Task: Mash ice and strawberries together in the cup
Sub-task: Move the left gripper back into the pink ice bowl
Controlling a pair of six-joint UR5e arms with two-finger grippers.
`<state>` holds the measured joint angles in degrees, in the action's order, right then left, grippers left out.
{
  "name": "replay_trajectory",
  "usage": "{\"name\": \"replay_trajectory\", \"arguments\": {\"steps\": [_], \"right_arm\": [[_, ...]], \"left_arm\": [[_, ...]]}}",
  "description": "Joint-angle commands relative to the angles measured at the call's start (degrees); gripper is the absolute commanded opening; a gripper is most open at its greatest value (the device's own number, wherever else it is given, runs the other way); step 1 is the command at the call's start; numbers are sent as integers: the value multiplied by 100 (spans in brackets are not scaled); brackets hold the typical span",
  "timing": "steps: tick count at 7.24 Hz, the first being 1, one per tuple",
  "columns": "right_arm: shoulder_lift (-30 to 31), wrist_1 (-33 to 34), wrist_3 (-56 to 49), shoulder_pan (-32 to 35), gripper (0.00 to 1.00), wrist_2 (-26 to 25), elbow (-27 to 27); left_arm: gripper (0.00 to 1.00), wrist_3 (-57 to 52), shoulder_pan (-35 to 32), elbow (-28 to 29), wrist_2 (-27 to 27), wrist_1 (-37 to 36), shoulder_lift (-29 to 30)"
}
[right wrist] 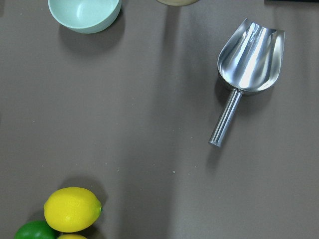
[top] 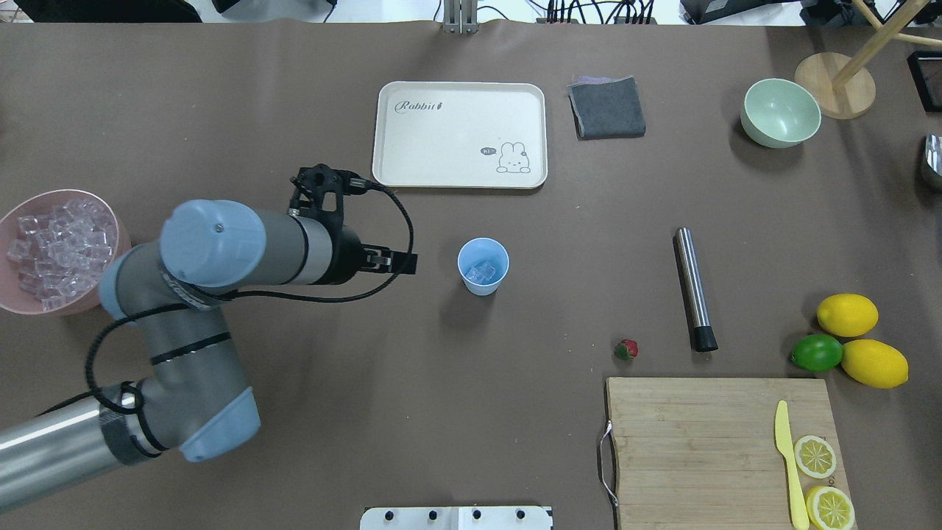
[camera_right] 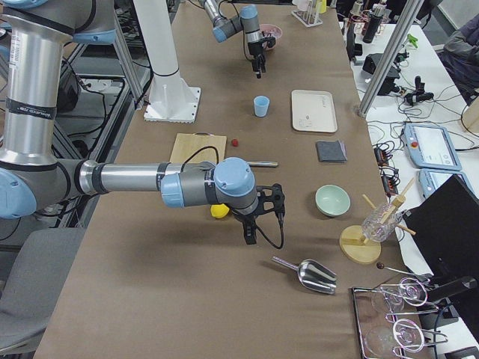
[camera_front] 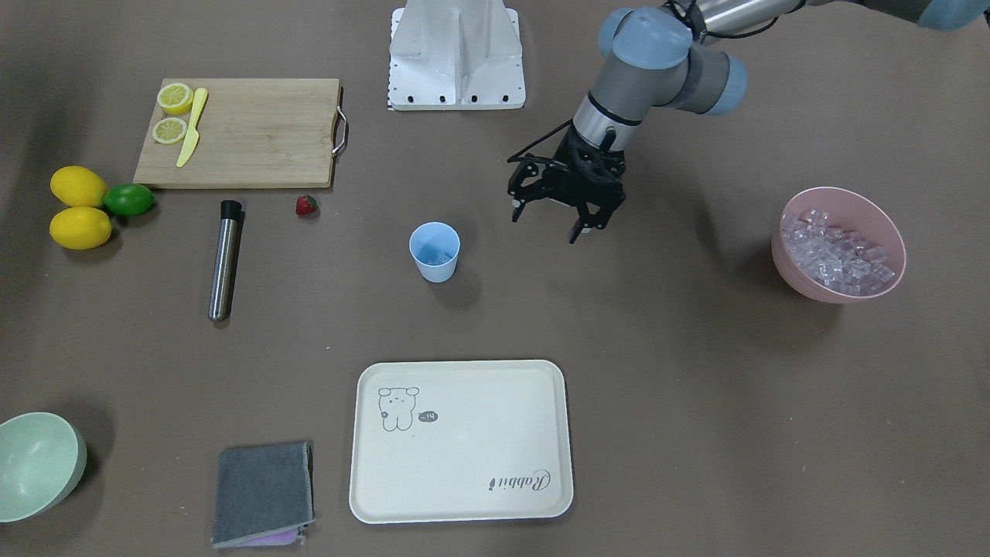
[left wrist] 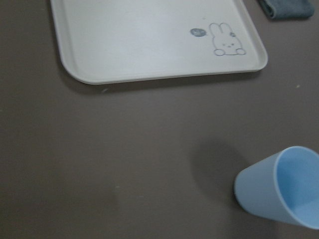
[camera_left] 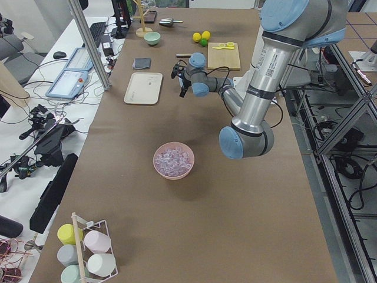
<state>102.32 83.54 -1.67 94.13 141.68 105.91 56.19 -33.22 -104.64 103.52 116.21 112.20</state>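
The light-blue cup [camera_front: 435, 251] stands upright mid-table with a few ice cubes [top: 480, 272] inside. It also shows in the left wrist view [left wrist: 281, 191]. More ice [camera_front: 839, 251] fills the pink bowl [top: 15, 305] at the robot's left. The strawberry [camera_front: 306, 205] lies on the table by the cutting board's corner. My left gripper [camera_front: 546, 226] is open and empty, above the table between cup and pink bowl. My right gripper [camera_right: 251, 224] hovers past the lemons, near a metal scoop; it is open.
A steel muddler [camera_front: 226, 259] lies near the strawberry. The cutting board [camera_front: 255, 131] holds lemon slices and a yellow knife. Two lemons and a lime [camera_front: 129, 199], a cream tray [camera_front: 460, 441], a grey cloth [camera_front: 263, 491], a green bowl [camera_front: 35, 464] and a scoop [right wrist: 244, 64] are around.
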Motion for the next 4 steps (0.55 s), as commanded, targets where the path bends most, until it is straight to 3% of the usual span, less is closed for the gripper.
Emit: {"name": "replay_trajectory", "arguments": {"steps": [1, 3, 4], "right_arm": [[7, -5, 0, 0, 100, 0, 0], [7, -13, -9, 0, 100, -9, 0], [7, -13, -9, 0, 100, -9, 9]], "left_arm": [[100, -1682, -821, -417, 656, -345, -1055], [100, -3090, -2007, -400, 1755, -327, -1689], [100, -3653, -2265, -356, 1829, -327, -1944]]}}
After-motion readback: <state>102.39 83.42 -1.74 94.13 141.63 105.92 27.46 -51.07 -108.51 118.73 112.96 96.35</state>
